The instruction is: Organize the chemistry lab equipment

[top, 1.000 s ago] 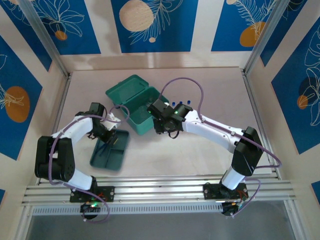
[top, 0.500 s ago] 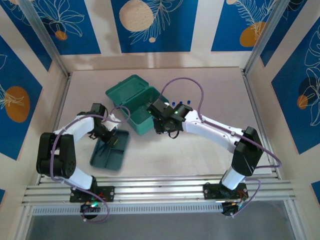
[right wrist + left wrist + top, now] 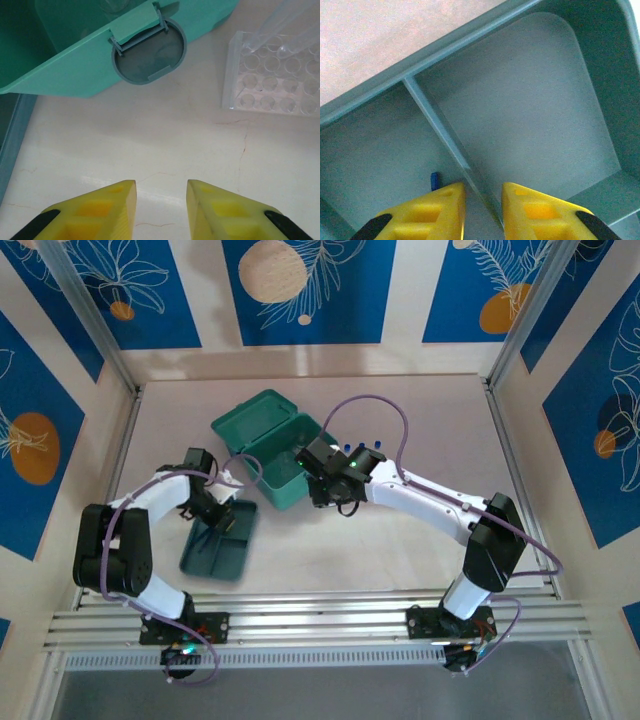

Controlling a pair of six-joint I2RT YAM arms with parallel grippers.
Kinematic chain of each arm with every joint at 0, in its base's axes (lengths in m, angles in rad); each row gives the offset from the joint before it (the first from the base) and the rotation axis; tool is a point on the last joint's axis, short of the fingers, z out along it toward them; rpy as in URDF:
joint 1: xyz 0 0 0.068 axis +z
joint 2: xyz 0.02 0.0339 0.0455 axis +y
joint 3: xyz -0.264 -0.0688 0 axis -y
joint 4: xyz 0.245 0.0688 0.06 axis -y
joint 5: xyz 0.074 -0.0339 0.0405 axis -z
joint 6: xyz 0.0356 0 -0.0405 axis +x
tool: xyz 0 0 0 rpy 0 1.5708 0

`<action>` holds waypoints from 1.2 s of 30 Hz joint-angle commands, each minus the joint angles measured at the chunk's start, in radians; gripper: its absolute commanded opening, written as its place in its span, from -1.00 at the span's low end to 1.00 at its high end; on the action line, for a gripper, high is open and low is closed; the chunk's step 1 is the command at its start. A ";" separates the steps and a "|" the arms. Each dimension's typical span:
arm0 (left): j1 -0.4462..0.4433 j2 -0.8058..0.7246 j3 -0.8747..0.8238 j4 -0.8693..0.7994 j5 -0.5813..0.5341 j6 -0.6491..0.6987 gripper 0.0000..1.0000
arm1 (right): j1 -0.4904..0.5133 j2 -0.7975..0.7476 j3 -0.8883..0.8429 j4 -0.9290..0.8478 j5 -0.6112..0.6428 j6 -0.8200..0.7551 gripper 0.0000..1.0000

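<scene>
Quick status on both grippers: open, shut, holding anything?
Left gripper: slightly open, straddling the tray divider, nothing visibly gripped.
Right gripper: slightly open, empty, above the table.

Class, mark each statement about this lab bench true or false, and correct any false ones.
1. The teal case is open. True.
2. The right gripper holds a tube. False: its jaws are apart and empty.
3. The left gripper is over the divided tray. True.
4. The clear rack sits inside the case. False: it stands on the table beside it.
</scene>
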 commanded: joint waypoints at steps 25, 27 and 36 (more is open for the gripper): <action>-0.015 0.036 0.039 0.005 -0.069 0.060 -1.00 | -0.006 -0.005 -0.018 0.000 0.008 0.027 -0.35; -0.014 0.026 0.052 -0.014 -0.062 0.065 -1.00 | -0.006 -0.006 -0.019 0.000 0.010 0.029 -0.35; -0.006 -0.028 0.182 -0.199 -0.029 0.109 -1.00 | -0.021 -0.060 -0.057 0.016 0.018 0.036 -0.35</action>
